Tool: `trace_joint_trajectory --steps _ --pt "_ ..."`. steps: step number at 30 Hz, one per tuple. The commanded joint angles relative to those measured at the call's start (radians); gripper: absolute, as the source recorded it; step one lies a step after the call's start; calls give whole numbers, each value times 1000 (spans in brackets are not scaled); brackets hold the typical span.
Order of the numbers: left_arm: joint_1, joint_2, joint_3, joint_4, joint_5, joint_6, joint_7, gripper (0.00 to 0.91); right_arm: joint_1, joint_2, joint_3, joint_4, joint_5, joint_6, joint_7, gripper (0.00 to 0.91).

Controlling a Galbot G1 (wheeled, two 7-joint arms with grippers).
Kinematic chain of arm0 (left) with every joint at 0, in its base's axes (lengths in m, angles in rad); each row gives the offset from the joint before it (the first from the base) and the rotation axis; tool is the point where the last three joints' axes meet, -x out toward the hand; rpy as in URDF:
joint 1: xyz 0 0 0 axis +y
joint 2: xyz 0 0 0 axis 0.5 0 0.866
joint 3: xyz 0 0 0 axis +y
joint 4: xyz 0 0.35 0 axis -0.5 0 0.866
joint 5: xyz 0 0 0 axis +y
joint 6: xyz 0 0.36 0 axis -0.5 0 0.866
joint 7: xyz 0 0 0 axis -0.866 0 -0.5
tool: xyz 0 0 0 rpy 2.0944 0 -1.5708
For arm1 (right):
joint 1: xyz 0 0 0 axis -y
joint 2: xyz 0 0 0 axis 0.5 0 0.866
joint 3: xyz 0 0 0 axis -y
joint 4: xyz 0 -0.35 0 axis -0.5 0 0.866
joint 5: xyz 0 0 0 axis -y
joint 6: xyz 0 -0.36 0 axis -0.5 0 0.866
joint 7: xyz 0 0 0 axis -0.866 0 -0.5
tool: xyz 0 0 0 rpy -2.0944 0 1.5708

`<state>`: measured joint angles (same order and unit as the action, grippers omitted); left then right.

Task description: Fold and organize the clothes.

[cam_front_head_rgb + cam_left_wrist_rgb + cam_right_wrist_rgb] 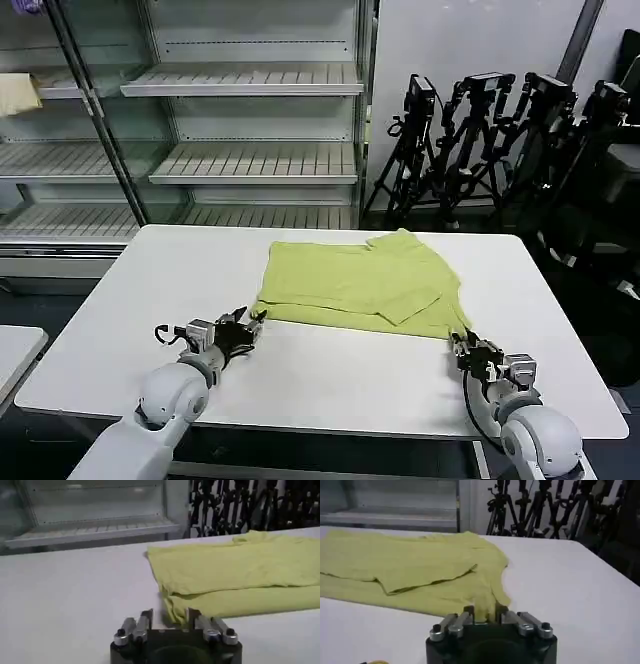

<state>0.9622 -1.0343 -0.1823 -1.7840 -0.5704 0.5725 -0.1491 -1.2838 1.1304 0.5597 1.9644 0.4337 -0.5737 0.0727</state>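
Note:
The lime yellow-green T-shirt (pixel 350 285) lies partly folded on the white table (pixel 330 385), its sleeves turned in. My left gripper (pixel 250 322) is just above the table at the shirt's near left corner. In the left wrist view this gripper (pixel 168 614) is open, with the corner of the shirt (pixel 235 570) lying between its fingers. At the near right corner, my right gripper (pixel 460 342) touches the hem. In the right wrist view that gripper (pixel 485 611) is shut on a bunched bit of the shirt (pixel 410 565).
Glass-fronted shelves (pixel 250 160) stand behind the table, with a pale cloth (pixel 18 92) on a shelf at far left. Black tripods (pixel 490 140) crowd the back right. A second table's corner (pixel 15 350) shows at the left. Bare tabletop lies in front of the shirt.

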Motion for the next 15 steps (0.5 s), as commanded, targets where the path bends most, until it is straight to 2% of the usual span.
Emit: trace_joint_trajectory --steps 1,9,15 --pt "2 1 2 20 9 5 2 10 -14 0 2 6 -1 -4 2 0" --pt "40 16 -14 -26 7 5 23 10 -132 2 33 145 0 -4 -3 0" --pt "255 89 -108 -246 20 4 14 10 -297 12 83 269 -8 0 -27 0"
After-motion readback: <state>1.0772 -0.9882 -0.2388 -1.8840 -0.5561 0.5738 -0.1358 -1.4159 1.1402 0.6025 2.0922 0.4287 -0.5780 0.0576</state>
